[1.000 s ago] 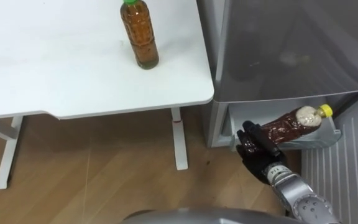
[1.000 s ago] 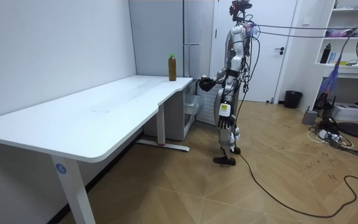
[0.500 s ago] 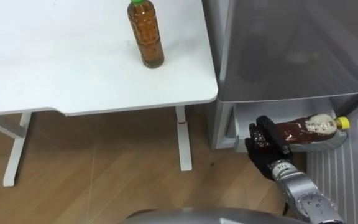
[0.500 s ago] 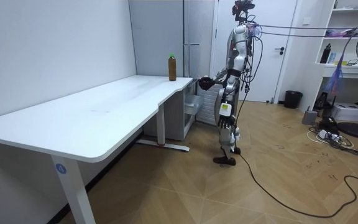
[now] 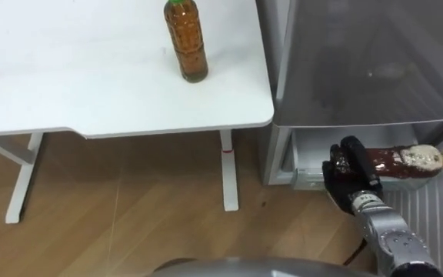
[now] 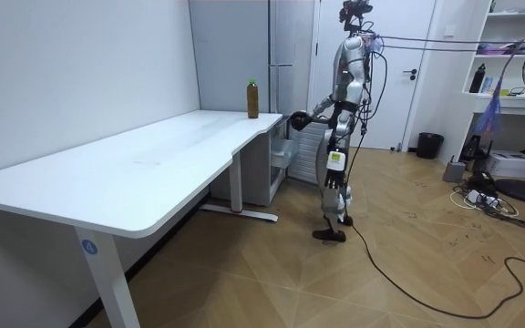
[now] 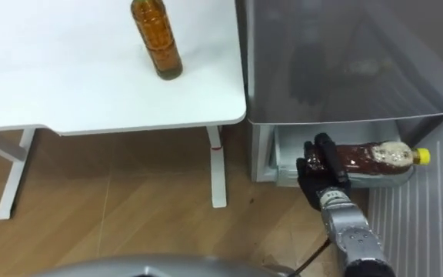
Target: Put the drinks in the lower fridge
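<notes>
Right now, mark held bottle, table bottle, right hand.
held bottle [image 5: 406, 160]: left eye view, its brown body.
table bottle [image 5: 188, 42]: left eye view, mid body.
right hand [image 5: 346, 178]: left eye view, back of the hand.

Matt, smooth white table top [image 5: 91, 85]. Glossy sheen on the clear plastic bottle of amber drink [image 5: 187, 42]. Big grey fridge [image 5: 375, 61]: dull, brushed-looking metal. Wood-grain plank floor [image 5: 129, 223], satin. Right hand [image 5: 348, 173] matt black, silvery metal wrist. Dark-drink plastic bottle [image 5: 406, 160] shines too.
</notes>
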